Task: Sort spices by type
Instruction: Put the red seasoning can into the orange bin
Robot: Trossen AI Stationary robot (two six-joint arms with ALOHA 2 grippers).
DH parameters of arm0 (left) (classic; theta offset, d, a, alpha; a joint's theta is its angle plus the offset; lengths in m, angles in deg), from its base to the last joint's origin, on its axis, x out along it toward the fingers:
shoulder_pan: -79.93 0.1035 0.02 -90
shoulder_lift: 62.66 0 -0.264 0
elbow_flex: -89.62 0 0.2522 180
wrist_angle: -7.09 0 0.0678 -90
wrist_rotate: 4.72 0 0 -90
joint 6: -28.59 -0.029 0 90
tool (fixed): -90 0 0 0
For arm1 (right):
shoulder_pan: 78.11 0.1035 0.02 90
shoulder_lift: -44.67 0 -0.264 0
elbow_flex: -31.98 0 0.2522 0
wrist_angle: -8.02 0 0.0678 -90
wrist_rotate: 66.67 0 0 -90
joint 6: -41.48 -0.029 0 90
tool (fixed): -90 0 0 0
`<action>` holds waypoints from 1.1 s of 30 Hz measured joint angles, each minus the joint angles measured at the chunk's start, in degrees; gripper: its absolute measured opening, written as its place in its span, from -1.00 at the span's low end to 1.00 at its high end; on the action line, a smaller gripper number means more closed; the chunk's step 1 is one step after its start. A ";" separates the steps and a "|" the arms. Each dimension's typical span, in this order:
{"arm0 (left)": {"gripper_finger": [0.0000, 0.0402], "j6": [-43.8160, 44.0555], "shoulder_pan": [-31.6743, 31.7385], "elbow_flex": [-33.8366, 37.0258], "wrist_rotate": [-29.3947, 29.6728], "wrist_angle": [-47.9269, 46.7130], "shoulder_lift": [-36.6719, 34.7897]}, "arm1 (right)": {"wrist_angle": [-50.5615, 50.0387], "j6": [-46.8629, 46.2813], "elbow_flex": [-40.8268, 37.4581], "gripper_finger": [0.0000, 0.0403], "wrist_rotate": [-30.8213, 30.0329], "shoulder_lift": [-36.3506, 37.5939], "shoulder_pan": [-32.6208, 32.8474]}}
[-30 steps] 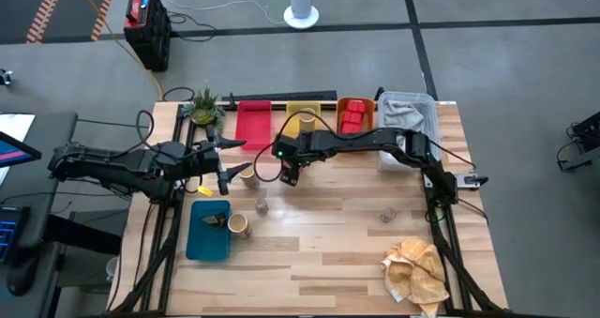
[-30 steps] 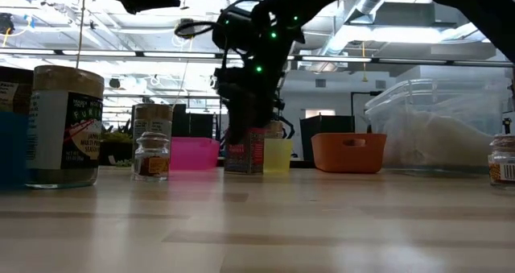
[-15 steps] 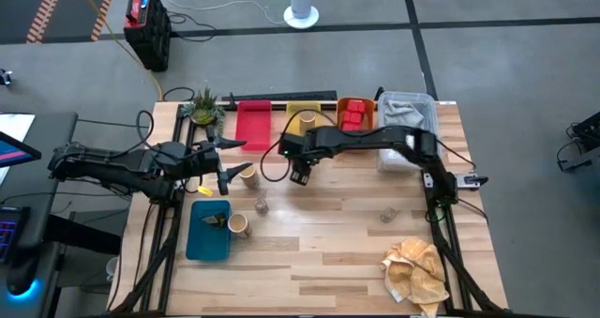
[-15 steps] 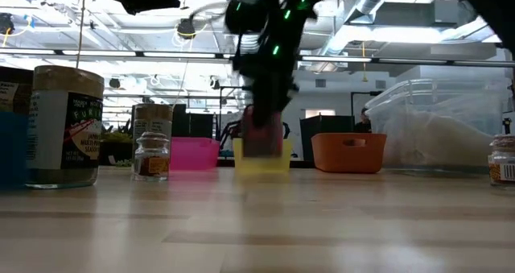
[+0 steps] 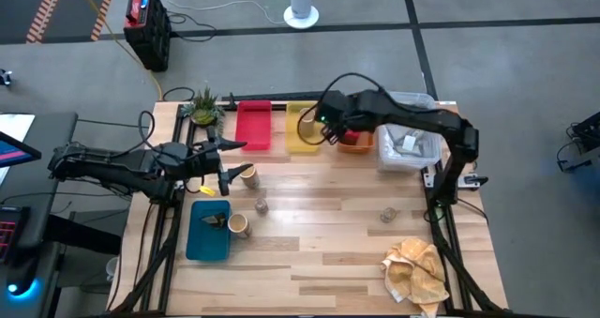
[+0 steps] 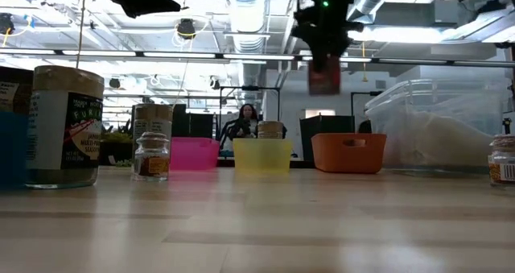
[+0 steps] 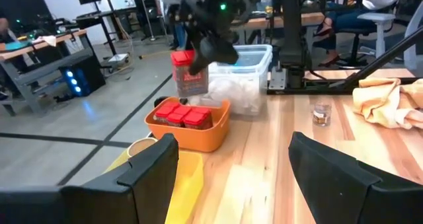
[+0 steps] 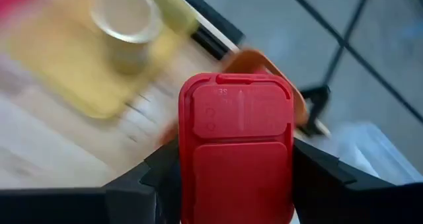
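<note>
Your right gripper (image 8: 236, 178) hangs in the air with a red tin (image 8: 236, 141) clamped between its fingers, lid toward the wrist camera, long axis upright. From the left wrist view the tin (image 7: 189, 74) sits directly above the orange tray (image 7: 198, 133), which already holds three red tins (image 7: 182, 114) packed side by side. From overhead, the gripper (image 5: 330, 130) hovers at the boundary between the yellow tray (image 5: 298, 138) and the orange tray (image 5: 358, 142), so the drop spot lies straight down and slightly toward the clear bin (image 5: 409, 135). The level view shows the tin (image 6: 323, 73) well above the tray's rim (image 6: 348, 140), so the descent looks long. The open room in the tray appears to be on the side nearest the yellow tray; you will likely want the tin kept vertical and eased in beside its neighbours, not onto them.

Your left gripper (image 5: 223, 174) waits over the table's left side, fingers spread and empty, near a tan cylinder (image 5: 248, 176). Another cylinder (image 5: 239, 225) stands beside the blue tray (image 5: 208, 232), one (image 5: 307, 123) stands in the yellow tray, and two glass jars (image 5: 261, 205) (image 5: 386, 214) remain loose on the wood. The red tray (image 5: 252, 126) appears to hold nothing. Sorting looks well short of finished.
</note>
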 joint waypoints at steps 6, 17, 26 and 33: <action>0.38 -0.17 0.00 0.00 0.01 0.03 0.01 | -4.09 0.17 -0.07 0.16 -0.26 -4.45 -2.98; 0.38 -0.01 -0.02 0.00 0.03 -0.77 0.01 | 4.49 0.82 -0.09 0.16 -0.74 -6.07 -4.18; 0.38 2.12 -0.02 0.00 0.03 -4.29 -0.07 | 12.66 -0.81 -5.48 0.16 -0.36 -6.09 -5.41; 0.38 3.44 -0.17 0.00 0.04 -6.44 -0.05 | 1.91 -12.92 -5.81 0.16 -3.69 -3.62 -7.04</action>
